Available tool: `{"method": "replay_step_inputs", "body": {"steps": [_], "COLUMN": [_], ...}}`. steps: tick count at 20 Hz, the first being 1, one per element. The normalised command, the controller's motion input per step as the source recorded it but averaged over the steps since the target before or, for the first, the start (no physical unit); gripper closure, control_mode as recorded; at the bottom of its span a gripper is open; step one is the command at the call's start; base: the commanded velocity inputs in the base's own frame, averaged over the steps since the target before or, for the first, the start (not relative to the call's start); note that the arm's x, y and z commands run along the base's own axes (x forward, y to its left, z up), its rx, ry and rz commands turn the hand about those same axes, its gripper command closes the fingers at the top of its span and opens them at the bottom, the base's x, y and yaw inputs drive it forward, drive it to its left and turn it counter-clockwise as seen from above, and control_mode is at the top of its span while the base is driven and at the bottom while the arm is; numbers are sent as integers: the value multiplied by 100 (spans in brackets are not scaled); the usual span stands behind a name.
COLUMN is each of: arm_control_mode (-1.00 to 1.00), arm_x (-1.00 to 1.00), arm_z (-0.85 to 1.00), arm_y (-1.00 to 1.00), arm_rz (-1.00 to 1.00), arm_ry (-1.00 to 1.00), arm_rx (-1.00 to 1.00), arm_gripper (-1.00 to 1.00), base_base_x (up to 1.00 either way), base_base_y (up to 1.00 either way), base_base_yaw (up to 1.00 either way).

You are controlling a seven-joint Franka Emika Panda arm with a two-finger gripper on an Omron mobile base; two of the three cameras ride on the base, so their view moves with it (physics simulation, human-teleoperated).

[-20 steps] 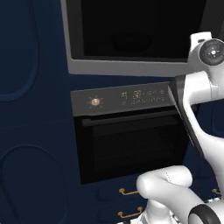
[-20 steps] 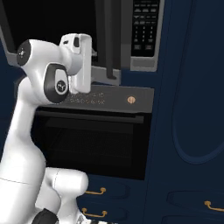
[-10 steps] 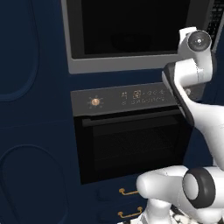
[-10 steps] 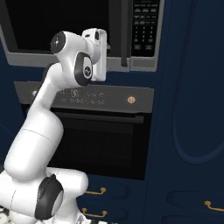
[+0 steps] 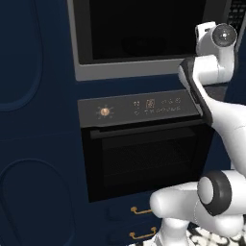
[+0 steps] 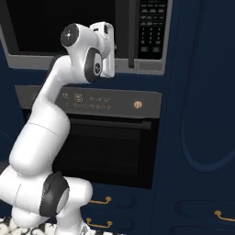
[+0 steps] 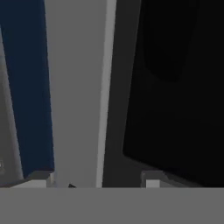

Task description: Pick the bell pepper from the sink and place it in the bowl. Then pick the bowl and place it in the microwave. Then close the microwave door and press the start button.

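Observation:
The microwave is built in high on the navy wall, with its keypad strip at the right. The microwave door lies flush in its grey-silver frame, and its dark vertical handle runs beside the keypad. My gripper is raised against the door's lower right part, just left of the handle; in the left base view the gripper sits at the door's right edge. The hand view is pressed close to the grey frame and black glass. The jaws' gap is hidden. The bell pepper, sink and bowl are out of view.
Below the microwave is an oven with a brass knob and a horizontal bar handle. Navy cabinet panels flank both, and drawers with brass pulls sit low. My white arm rises in front of the oven.
My hand has swung right along the microwave front towards the handle. The door, standing slightly out a second ago, now lies flush.

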Motion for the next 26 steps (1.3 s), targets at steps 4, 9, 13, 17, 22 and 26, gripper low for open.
{"method": "replay_step_inputs", "body": {"steps": [4, 9, 13, 17, 22, 26], "arm_control_mode": [-100, -100, -100, -100, -100, -100], "arm_x": [-100, -98, -45, -15, 15, 61], "arm_z": [0, 3, 22, 12, 0, 7], "arm_y": [0, -18, -84, -57, -6, 0], "arm_rz": [19, 26, 25, 23, 17, 1], "arm_ry": [-10, -11, -16, -21, -24, -17], "arm_rx": [5, 25, 26, 14, 0, 0], "arm_gripper": [-100, -100, -100, -100, 100, 100], "base_base_x": [0, 0, 0, 0, 0, 0], "base_base_y": [0, 0, 0, 0, 0, 0], "base_base_yaw": [0, 0, 0, 0, 0, 0]}}
